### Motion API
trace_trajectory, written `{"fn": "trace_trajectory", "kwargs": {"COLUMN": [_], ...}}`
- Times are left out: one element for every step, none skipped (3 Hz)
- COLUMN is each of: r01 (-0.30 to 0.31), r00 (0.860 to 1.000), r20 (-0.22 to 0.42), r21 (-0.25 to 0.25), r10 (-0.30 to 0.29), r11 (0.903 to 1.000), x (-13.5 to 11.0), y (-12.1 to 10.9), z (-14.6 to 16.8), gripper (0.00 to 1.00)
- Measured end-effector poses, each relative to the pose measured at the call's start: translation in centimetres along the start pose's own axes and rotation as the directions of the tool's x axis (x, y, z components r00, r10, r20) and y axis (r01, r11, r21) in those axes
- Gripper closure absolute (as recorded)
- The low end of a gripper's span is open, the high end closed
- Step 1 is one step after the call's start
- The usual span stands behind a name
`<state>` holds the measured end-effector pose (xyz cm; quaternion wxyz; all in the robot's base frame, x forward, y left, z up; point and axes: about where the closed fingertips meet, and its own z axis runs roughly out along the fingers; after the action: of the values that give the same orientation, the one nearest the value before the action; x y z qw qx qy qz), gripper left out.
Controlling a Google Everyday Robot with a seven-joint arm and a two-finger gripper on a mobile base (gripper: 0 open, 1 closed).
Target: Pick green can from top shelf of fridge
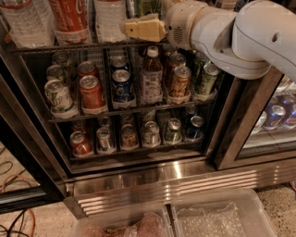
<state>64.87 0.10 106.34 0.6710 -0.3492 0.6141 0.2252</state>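
The fridge (162,183) stands open in front of me. Its top shelf (55,46) holds water bottles, a red cola bottle (69,18) and a clear bottle (110,18). The green can (147,6) shows only a lower sliver at the picture's top edge, between the clear bottle and my arm. My gripper (142,28), tan-coloured, is at the front edge of the top shelf, just below and in front of the green can. The white arm (240,37) reaches in from the upper right. The gripper holds nothing that I can see.
The middle rack holds a white-and-green can (58,95), a red can (91,91), a blue can (122,84), a bottle (151,74) and more cans. Short cans fill the lower rack (134,136). Clear plastic bins (212,215) lie on the floor. A closed glass door (273,115) is at right.
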Motion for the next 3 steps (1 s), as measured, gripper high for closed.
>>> {"fn": "trace_trajectory", "kwargs": {"r01": [-0.015,-0.013,-0.008], "r00": [1.000,1.000,1.000], "r20": [0.004,0.011,0.016], "r21": [-0.015,-0.027,-0.027], "r10": [0.015,0.013,0.008], "r11": [0.9998,0.9996,0.9996], "x": [0.54,0.47,0.18], "y": [0.01,-0.32,-0.84], "z": [0.91,1.65,1.90], "gripper": [0.17,0.20,0.39]}}
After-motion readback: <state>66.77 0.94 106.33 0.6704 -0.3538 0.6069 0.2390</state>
